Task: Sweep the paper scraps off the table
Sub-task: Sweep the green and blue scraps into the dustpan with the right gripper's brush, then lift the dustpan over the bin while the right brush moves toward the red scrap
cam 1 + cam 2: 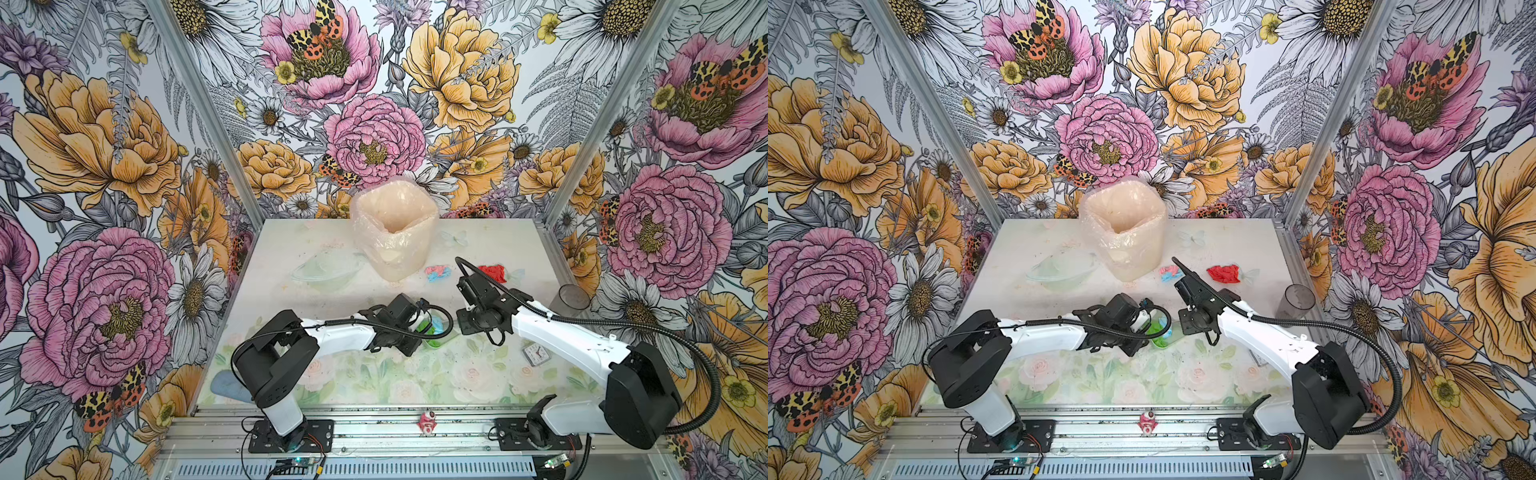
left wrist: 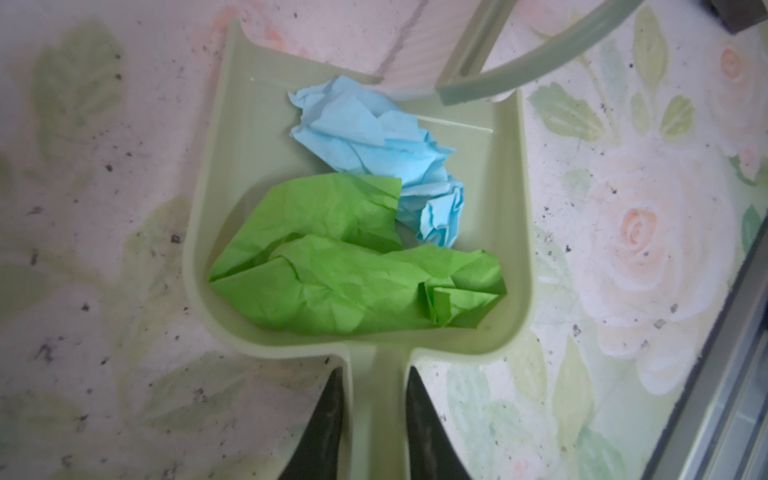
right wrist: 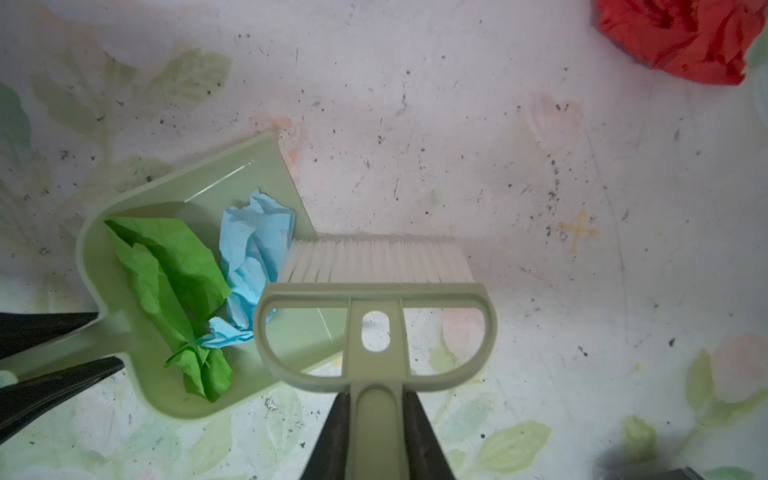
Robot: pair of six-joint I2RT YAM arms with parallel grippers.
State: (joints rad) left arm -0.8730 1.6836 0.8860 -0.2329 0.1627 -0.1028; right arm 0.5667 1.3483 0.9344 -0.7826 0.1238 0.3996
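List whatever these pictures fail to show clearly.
- Both top views: dustpan and brush mostly hidden under the arms' wrists.
- A top view: small clock, face too small to read.
- Both top views: lined bin, bottom hidden by its own walls.
- Wrist views: left pincer and right pincer cut off by the frame edge.

Bright and evenly lit in both top views — only faint, soft shadows on the table [image 1: 374, 382], with wide-angle bending of the walls [image 1: 104, 257] toward the edges. Softer in the wrist views: hazy, washed-out, blurred at the corners.
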